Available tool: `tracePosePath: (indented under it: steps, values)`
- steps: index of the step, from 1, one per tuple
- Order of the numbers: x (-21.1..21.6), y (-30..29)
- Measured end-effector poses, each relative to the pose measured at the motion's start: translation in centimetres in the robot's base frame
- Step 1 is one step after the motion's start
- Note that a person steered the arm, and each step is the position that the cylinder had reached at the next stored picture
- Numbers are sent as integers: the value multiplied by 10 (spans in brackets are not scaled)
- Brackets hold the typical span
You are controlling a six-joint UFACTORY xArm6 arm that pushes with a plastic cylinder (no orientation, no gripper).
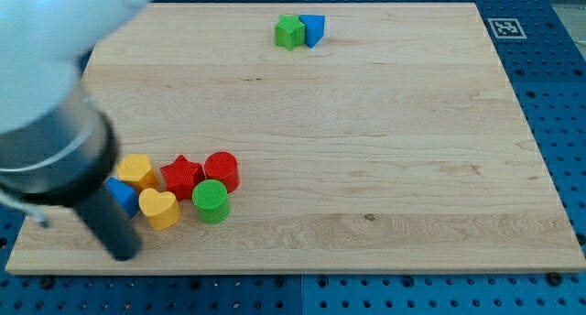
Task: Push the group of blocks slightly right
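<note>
Sitting at view's bottom-left, my tip (121, 251) — just left of yellow heart (158, 208)

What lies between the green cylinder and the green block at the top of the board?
The red cylinder; between that and the green block, the camera view shows only bare wooden board.

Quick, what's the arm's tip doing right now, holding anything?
My tip: no pincer, holds nothing; it sits at the view's left of the block group, beside the blue block.

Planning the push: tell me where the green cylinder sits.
The green cylinder sits low on the view's left, just below the red cylinder, with the yellow heart to its left.
</note>
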State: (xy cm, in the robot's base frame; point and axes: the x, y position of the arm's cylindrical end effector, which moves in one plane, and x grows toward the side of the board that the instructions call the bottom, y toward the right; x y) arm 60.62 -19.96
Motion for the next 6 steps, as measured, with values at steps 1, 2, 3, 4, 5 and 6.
tracePosePath:
  steps: [1, 2, 3, 4, 5, 6]
  values:
    - [-3, -58]
    - [-21, -69]
    - [-21, -69]
    - [-21, -68]
    - [-21, -64]
    - [-21, -63]
